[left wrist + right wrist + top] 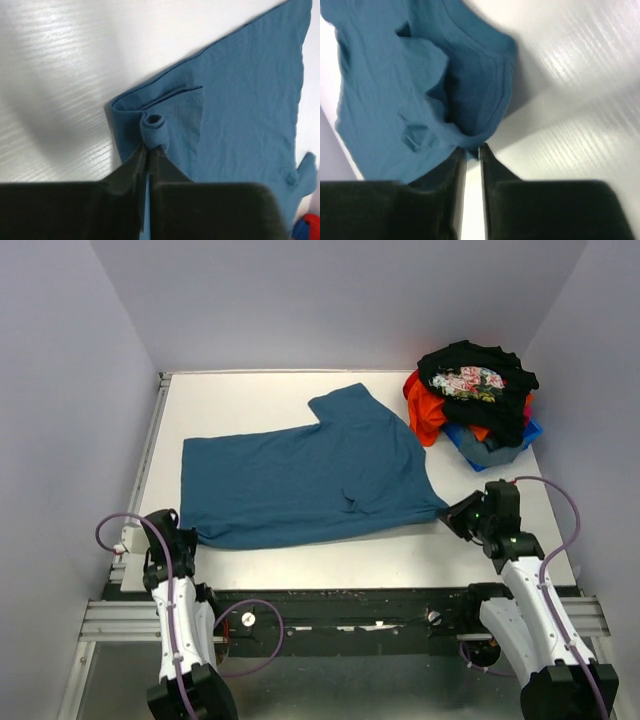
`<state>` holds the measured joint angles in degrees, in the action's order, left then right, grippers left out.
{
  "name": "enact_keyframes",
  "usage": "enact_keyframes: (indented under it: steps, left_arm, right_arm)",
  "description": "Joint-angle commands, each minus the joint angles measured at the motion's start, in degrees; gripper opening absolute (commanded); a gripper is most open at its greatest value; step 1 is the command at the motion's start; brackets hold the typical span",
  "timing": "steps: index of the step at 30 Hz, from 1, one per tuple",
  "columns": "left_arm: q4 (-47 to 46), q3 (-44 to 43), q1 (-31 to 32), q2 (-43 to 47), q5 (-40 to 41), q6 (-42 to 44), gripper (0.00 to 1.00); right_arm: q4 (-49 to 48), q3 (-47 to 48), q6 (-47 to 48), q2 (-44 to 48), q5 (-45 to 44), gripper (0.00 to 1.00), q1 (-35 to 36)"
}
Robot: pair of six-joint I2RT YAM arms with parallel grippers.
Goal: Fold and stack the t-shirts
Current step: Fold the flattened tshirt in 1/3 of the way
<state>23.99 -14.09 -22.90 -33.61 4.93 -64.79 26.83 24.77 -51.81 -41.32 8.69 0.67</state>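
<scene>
The teal-blue t-shirt [310,475] lies spread on the white table [250,390], one sleeve pointing to the far side. My left gripper [188,536] is at its near left corner, and in the left wrist view the left gripper [148,147] is shut on a small roll of teal-blue t-shirt [240,100] hem. My right gripper [452,512] is at the near right corner. In the right wrist view the right gripper [472,148] shows a narrow slit between the jaws, with the teal-blue t-shirt [395,75] edge still caught at the tips.
At the far right corner lies a pile: the black floral t-shirt [475,375] on top, the orange-red t-shirt [425,410] beneath it, a bright blue bin [525,435] at the bottom. Grey walls close in three sides. A metal rail [340,605] runs along the near edge.
</scene>
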Motion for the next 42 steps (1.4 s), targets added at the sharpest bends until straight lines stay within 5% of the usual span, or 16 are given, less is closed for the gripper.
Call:
enact_keyframes:
  steps: [1,2,7,9,15,20,22,32,42]
  left_arm:
    - [5.2,2.0,-0.3,5.9,0.8,-0.5,0.29]
    - [5.2,2.0,-0.2,7.1,0.3,-0.9,0.4]
    - [9.0,-5.2,-0.4,10.9,5.3,1.6,0.89]
    - [11.0,-10.1,-0.4,10.4,8.2,4.8,0.98]
    - [10.0,-19.7,-0.4,5.4,13.3,11.7,0.99]
    - [-5.2,-19.3,-0.1,-1.0,-11.6,19.2,0.99]
    - [-13.3,-16.8,1.4,-3.8,-19.7,16.5,0.9]
    - [-20.7,-22.5,35.8,-24.0,-9.1,17.6,0.8]
    - [-25.2,-35.6,49.2,-49.3,-11.2,17.9,0.72]
  right_arm:
    - [3.8,0.1,0.1,2.6,-6.3,0.44,-0.2]
    - [3.7,0.5,0.5,2.1,-6.0,0.56,-0.2]
    - [2.9,4.8,4.4,0.2,-5.7,0.58,-0.3]
    - [0.7,6.4,6.7,-0.5,-5.0,0.59,-0.3]
    - [-2.8,12.6,13.2,-8.2,-3.2,0.58,1.3]
    - [-6.8,17.7,18.8,-18.0,-4.7,0.52,8.1]
    - [-7.0,20.8,19.7,-23.4,-5.7,0.51,11.1]
    - [-9.3,31.1,24.0,-42.5,-8.4,0.45,13.8]
    - [-6.9,40.3,25.3,-54.4,-10.2,0.45,13.9]
